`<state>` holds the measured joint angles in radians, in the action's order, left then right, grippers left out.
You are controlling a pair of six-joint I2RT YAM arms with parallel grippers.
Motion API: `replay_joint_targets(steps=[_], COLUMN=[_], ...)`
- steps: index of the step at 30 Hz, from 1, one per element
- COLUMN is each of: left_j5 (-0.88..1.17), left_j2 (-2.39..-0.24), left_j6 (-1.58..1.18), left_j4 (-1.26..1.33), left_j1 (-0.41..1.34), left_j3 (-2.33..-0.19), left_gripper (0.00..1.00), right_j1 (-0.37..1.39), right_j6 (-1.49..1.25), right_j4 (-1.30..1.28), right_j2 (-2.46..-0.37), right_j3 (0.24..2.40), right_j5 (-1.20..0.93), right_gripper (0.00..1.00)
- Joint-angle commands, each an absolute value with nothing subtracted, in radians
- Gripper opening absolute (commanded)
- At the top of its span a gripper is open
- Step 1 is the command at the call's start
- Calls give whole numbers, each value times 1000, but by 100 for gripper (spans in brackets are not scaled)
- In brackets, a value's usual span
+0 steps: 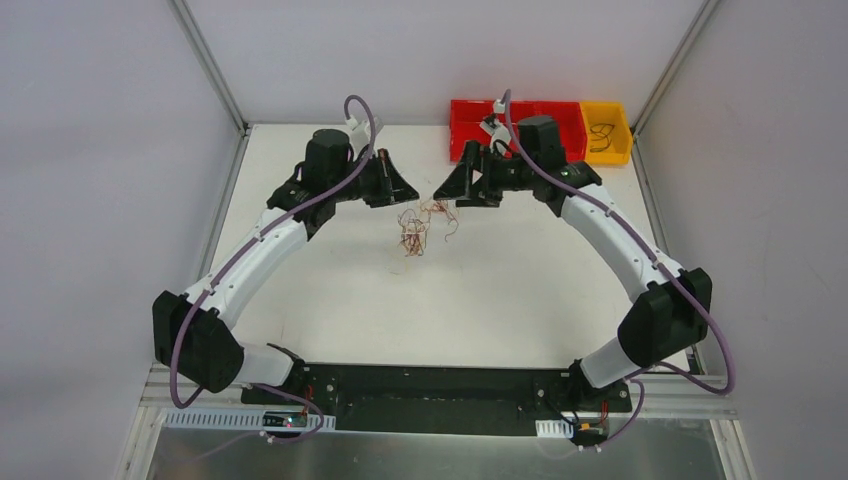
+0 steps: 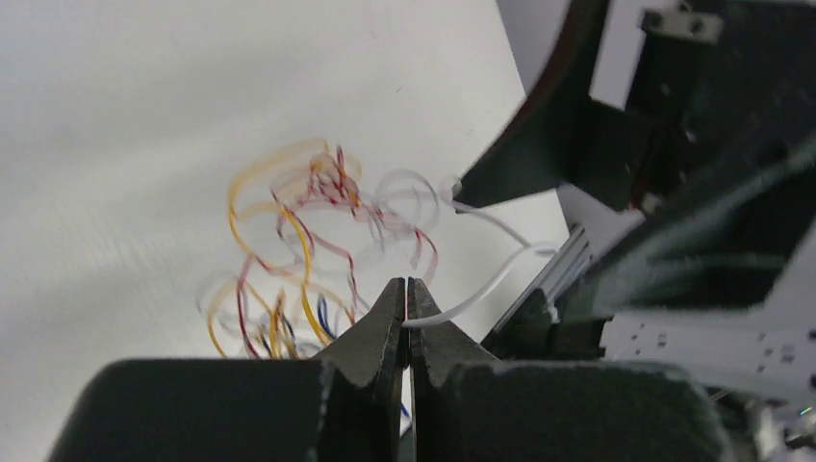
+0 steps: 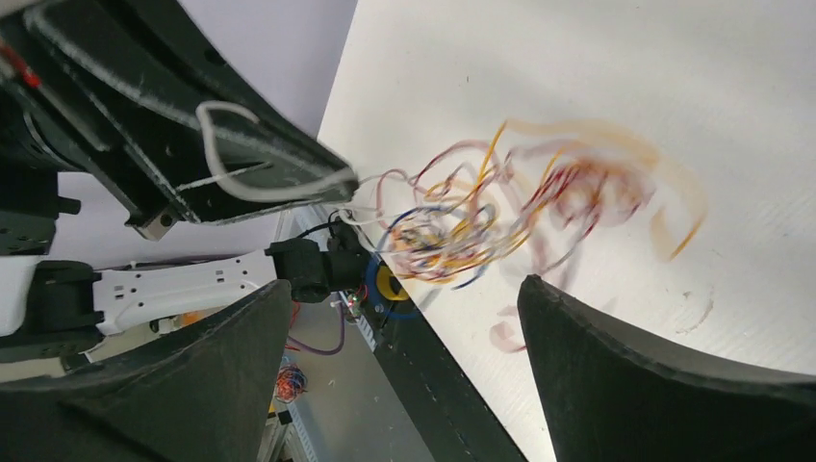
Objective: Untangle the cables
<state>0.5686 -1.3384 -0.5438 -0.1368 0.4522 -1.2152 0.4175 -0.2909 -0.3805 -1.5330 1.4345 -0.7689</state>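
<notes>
The cables (image 1: 418, 225) are a small clump of thin red, orange, yellow, white and blue wires, hanging above the white table between the two grippers. My left gripper (image 2: 406, 284) is shut on a white wire (image 2: 481, 289) that curves off to the right toward the other gripper's black finger (image 2: 520, 164). The rest of the clump (image 2: 298, 250) hangs just beyond its tip. My right gripper (image 3: 404, 286) is wide open and empty, with the clump (image 3: 481, 212) ahead of its fingers. In the top view the left gripper (image 1: 410, 192) and the right gripper (image 1: 443, 191) nearly meet tip to tip above the clump.
A red bin (image 1: 470, 120) and a yellow bin (image 1: 606, 150) holding a dark cable stand at the back right, behind the right arm. Grey walls close the table at the back and sides. The arm bases sit on a black plate (image 1: 440, 385) at the near edge.
</notes>
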Motion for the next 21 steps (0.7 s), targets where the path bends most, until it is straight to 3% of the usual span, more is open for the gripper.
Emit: replay_joint_targets(steps=[1, 5, 9, 13, 18, 21], left_j5=[416, 351, 359, 378, 411, 426], left_j2=[-1349, -1353, -1347, -1332, -1309, -1296], left_j6=[-842, -946, -998, -1052, -1054, -1036], left_j4=[-196, -217, -218, -217, -198, -197], left_j1=[440, 440, 436, 409, 358, 293], left_j3=[-1258, -1281, -1297, -1294, -1310, -1354], left_gripper=[0, 0, 0, 0, 0, 0], right_j1=[535, 643, 695, 718, 731, 731], right_j6=[-288, -235, -183, -151, -132, -99], right_j4=[-310, -336, -276, -187, -123, -109], right_j2=[-1539, -1629, -1691, -1740, -1774, -1767], right_j3=[1463, 1522, 1534, 1509, 1456, 1355], right_j5=[-573, -340, -248, -264, -297, -325], right_gripper=[92, 89, 76, 67, 40, 35])
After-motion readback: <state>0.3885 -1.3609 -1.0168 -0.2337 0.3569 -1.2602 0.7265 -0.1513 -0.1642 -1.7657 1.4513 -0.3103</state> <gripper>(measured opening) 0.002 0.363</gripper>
